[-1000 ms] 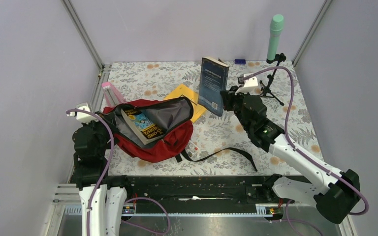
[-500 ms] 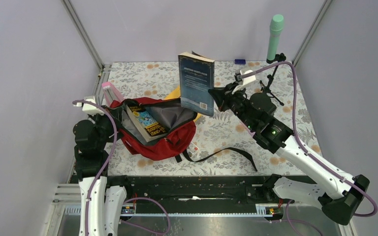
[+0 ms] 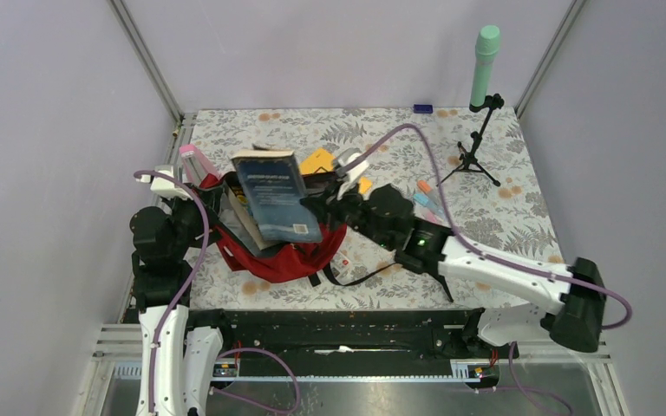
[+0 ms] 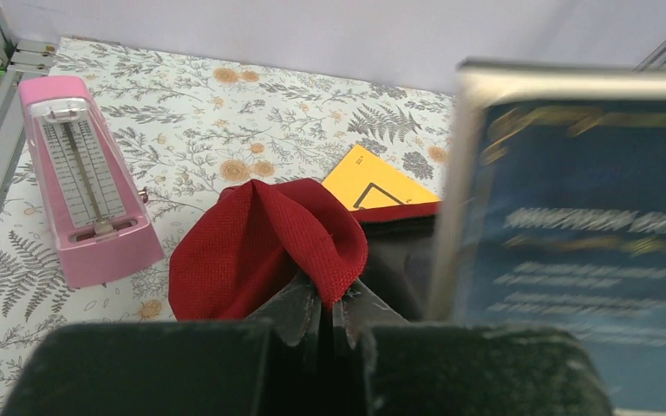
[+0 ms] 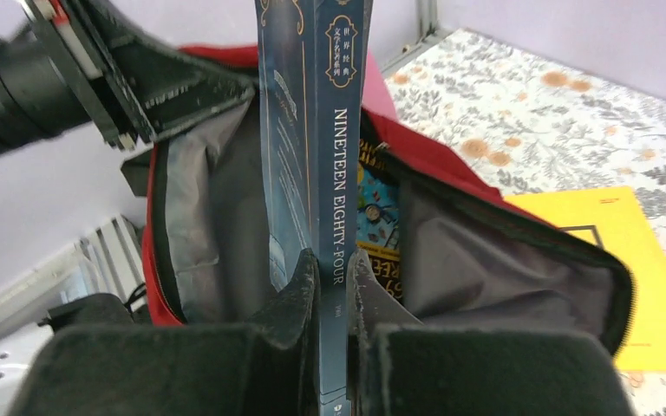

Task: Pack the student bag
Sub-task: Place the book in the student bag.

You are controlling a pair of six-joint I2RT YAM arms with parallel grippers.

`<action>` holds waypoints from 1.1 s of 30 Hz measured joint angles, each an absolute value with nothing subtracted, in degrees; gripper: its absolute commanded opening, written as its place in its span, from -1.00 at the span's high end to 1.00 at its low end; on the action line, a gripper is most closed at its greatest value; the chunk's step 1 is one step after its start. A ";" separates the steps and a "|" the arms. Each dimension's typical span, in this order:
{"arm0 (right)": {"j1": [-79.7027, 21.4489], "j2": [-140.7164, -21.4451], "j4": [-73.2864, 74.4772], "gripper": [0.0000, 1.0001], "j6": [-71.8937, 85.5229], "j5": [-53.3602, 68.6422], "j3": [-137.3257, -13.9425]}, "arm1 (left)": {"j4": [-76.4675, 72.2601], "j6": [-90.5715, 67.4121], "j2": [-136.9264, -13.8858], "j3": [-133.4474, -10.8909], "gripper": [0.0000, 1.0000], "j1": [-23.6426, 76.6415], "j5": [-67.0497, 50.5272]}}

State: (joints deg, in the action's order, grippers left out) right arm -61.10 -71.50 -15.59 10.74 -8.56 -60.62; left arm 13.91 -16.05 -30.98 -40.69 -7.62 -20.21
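The red student bag (image 3: 290, 258) lies open at the left of the table, grey lining showing (image 5: 486, 260). My left gripper (image 3: 198, 192) is shut on a fold of the bag's red rim (image 4: 312, 234) and holds the opening up. My right gripper (image 3: 312, 204) is shut on a dark blue book (image 3: 273, 198), gripping it by the spine (image 5: 334, 156), and holds it over the bag's mouth. A second book with a yellow and blue cover (image 5: 377, 225) sits inside the bag beside it.
A pink metronome (image 4: 87, 182) stands left of the bag. A yellow folder (image 4: 377, 178) lies behind it. A black strap (image 3: 399, 264) trails right. Small coloured items (image 3: 427, 198) lie mid-table. A mint-green microphone on a black tripod (image 3: 484, 78) stands back right.
My right arm has swung the blue book left from the table's middle to over the bag's opening, tilting it down. My left gripper has kept hold of the rim, shifting slightly.
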 measured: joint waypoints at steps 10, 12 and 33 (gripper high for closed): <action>-69.41 -81.21 -17.72 1.00 0.34 -16.32 -61.82 | 14.17 -15.84 -30.79 -40.69 1.00 -7.70 -20.45; -70.65 -81.19 -18.15 1.00 -2.04 -17.54 -61.82 | 14.20 -15.81 -30.74 -40.69 1.00 -7.77 -20.23; -67.99 -91.33 -23.79 0.26 -1.61 -3.55 -64.71 | 14.35 -15.81 -29.65 -40.64 1.00 -7.97 -23.22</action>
